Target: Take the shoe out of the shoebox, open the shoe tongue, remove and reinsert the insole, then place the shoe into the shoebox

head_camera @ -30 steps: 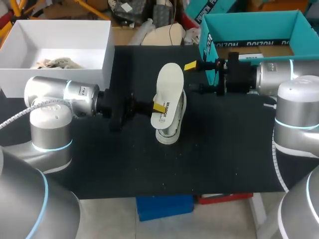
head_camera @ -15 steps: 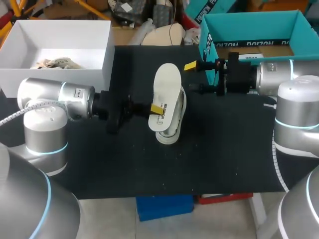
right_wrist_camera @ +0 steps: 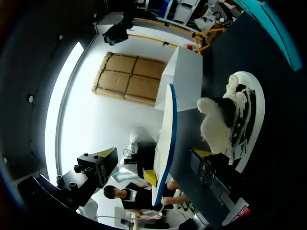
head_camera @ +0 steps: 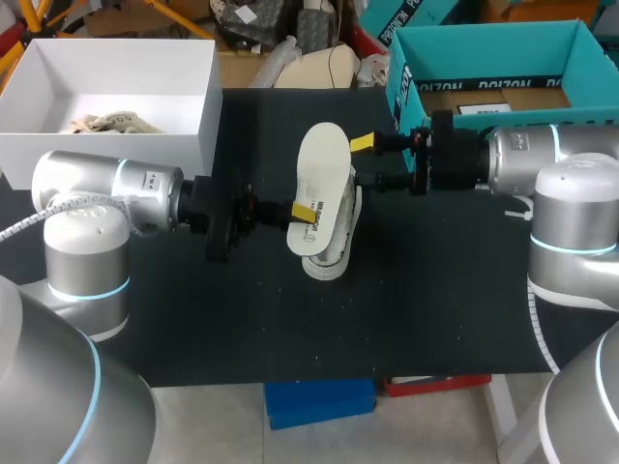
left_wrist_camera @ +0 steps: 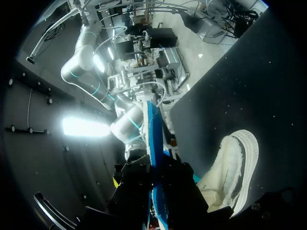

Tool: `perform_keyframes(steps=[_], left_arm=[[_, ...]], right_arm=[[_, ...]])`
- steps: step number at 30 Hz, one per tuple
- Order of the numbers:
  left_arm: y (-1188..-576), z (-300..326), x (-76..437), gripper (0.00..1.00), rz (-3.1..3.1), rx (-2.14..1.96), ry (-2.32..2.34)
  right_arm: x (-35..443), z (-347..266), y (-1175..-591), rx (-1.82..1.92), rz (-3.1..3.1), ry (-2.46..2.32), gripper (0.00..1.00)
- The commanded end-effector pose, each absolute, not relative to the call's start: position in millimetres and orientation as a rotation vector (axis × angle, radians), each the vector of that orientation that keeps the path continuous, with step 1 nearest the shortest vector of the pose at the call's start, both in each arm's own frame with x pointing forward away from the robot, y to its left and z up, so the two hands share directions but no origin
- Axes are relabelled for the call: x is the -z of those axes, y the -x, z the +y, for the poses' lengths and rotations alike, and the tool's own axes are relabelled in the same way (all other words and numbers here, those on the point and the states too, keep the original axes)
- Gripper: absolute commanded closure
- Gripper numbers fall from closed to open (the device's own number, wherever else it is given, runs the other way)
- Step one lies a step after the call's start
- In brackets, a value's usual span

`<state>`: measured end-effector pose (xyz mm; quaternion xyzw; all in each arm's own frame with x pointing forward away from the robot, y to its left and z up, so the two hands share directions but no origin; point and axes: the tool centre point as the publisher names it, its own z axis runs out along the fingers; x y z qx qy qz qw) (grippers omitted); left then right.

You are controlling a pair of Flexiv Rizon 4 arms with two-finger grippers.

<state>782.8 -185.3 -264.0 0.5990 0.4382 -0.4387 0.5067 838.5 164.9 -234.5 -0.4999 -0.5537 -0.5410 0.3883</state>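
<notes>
— Pinching what, the left gripper [head_camera: 303,211]?
— The insole [head_camera: 321,164], held level, over the shoe [head_camera: 329,259] on the black mat [head_camera: 435,290].
— The right gripper [head_camera: 368,161]?
— Spread, just beside the insole; shoebox [head_camera: 484,48] behind.

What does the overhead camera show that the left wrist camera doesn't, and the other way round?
Only the head view shows the white box at the table's far left, the left gripper from outside, and the broad white face of the insole it holds. Only the left wrist view shows that insole edge-on, as a thin blue strip, and the fuzzy side of the shoe. Both show the insole, the shoe on the black mat, and the right arm beyond.
</notes>
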Motion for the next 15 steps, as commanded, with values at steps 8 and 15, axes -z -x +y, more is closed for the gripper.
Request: perform_keyframes(steps=[8,15], left_arm=[[-781.3,-186.0,264.4,1.0,1.058,1.05,-1.443],[-781.3,-186.0,264.4,1.0,1.058,1.05,-1.443]], right_arm=[[244.6,199.5,-830.3,1.332,-1.432,1.222,0.61],[253.1,211.2,-826.8,1.321,-1.423,1.223,0.63]])
